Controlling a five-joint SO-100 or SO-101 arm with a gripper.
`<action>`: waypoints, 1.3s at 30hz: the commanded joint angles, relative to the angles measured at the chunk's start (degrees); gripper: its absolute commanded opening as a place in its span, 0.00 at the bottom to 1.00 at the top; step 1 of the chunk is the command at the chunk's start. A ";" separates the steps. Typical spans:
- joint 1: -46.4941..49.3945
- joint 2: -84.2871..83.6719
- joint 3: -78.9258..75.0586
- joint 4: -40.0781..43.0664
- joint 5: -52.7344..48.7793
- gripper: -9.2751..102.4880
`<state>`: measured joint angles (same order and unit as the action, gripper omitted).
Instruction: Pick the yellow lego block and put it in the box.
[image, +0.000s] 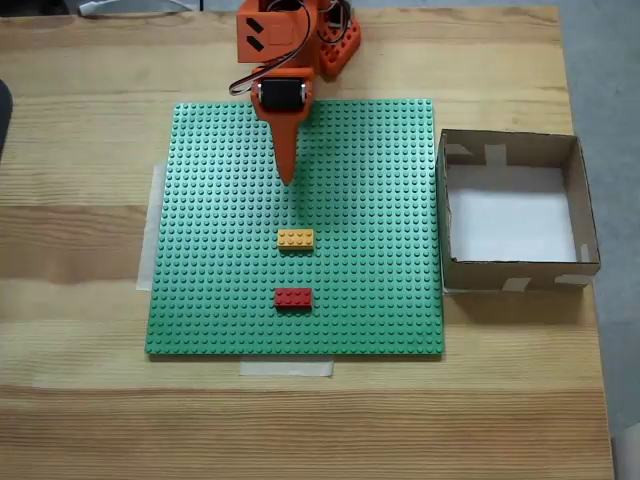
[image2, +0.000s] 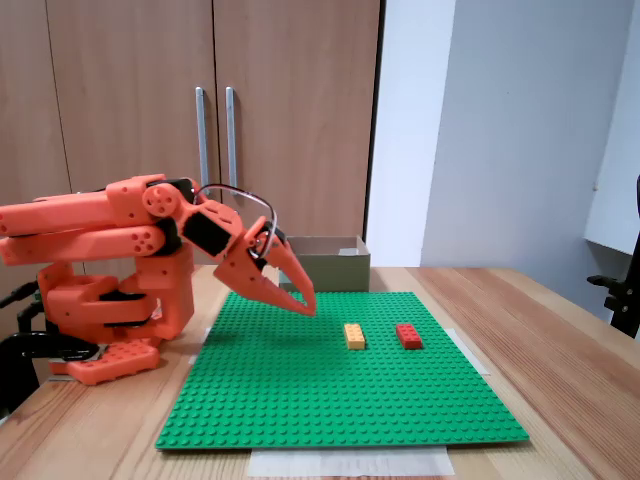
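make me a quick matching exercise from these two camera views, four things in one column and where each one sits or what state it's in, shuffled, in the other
Things:
1. yellow lego block
2. red brick
3. box
4. gripper

Places or states:
A. on the wooden table beside the green baseplate, open-topped, nothing in it
B. on the baseplate, the brick farther from the arm's base
C. above the baseplate, holding nothing
D. on the baseplate, between the gripper tip and the other brick in the fixed view from above

Pairs: 1-D, 2-B, 3-A, 4-C
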<state>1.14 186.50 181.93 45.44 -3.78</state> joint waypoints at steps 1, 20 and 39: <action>0.09 0.44 0.44 0.00 0.18 0.07; 0.09 0.44 0.44 0.00 0.18 0.07; -0.44 0.44 0.44 0.00 -0.62 0.07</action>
<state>1.14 186.50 181.93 45.44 -4.04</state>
